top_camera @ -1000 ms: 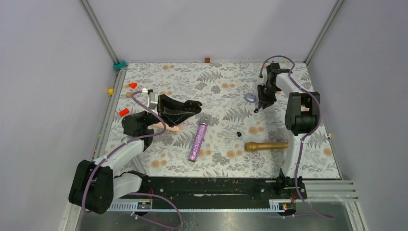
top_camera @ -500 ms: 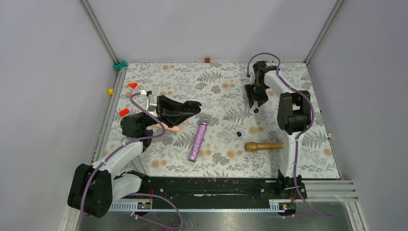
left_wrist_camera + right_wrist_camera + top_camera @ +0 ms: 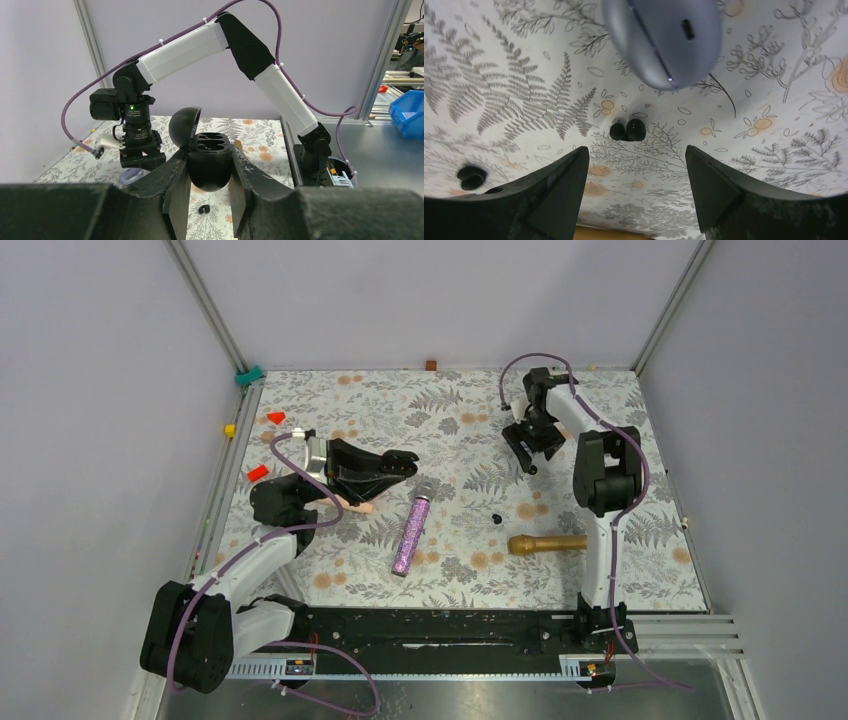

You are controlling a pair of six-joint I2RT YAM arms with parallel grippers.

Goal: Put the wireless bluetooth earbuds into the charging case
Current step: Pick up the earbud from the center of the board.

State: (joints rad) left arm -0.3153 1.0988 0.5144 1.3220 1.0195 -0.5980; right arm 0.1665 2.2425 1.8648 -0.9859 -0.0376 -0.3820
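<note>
Earbuds lie loose on the floral surface (image 3: 450,410), neither one in the charging case (image 3: 210,157). That case, a black rounded pod with its lid (image 3: 183,125) swung up and two empty sockets facing upward, is clamped in the left tool (image 3: 210,167). The tool's fingers (image 3: 172,187) press against the case's sides and, as far as I can see, hold it clear of the surface. Nothing else touches it.

Across from it, the right tool (image 3: 636,152) hangs low over the surface with its jaws spread wide and nothing between them. One earbud (image 3: 629,131) rests just ahead of the gap, centred between the two fingertips and touched by neither. Farther out along the same line, beyond that earbud, lies a lavender-grey rounded case (image 3: 664,40), shut, with a seam around it and a small port showing.

The second earbud (image 3: 471,177) sits off to one side of the right tool, outside one finger and well apart from the first. From overhead it lies between the right tool and a glittery purple microphone (image 3: 411,530). A gold microphone (image 3: 548,542) lies flat behind the right tool, nearer the base of its arm, touching nothing. From the left tool's own view, the right arm (image 3: 200,45) arches over and stoops down beside the lavender-grey case.
</note>
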